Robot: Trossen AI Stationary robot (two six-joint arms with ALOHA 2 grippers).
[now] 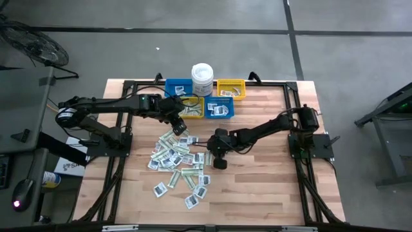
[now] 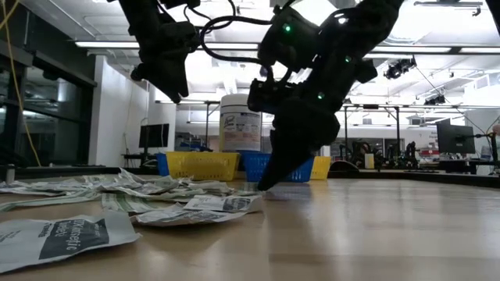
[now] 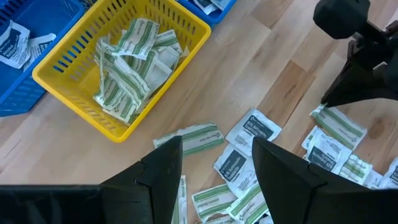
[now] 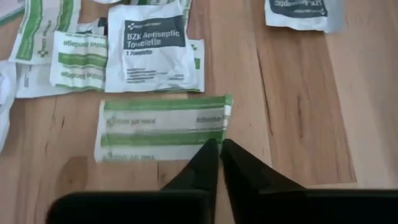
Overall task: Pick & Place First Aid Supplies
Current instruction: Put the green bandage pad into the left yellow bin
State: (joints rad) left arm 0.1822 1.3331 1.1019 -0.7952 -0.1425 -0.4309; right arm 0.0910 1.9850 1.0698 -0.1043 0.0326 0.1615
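Observation:
The first aid supplies lie scattered flat on the wooden table: white square packets and green-and-white strips. My right gripper is down at the pile's right side, shut at the edge of one green-and-white strip; the low view shows its tip at the tabletop. Above the far end of the pile, my left gripper hangs open and holds nothing, with loose packets below it. My right gripper's fingertips meet on the strip's near long edge, close to one end. They slant down from the table's right side and only their tips reach the strip. The strip lies flat on the table. I cannot see whether paper is between the tips.
At the table's far edge stand a white lidded tub, a blue bin, a yellow bin and a second blue bin. A yellow bin near my left gripper holds several green-and-white strips. Bare wood lies to the right.

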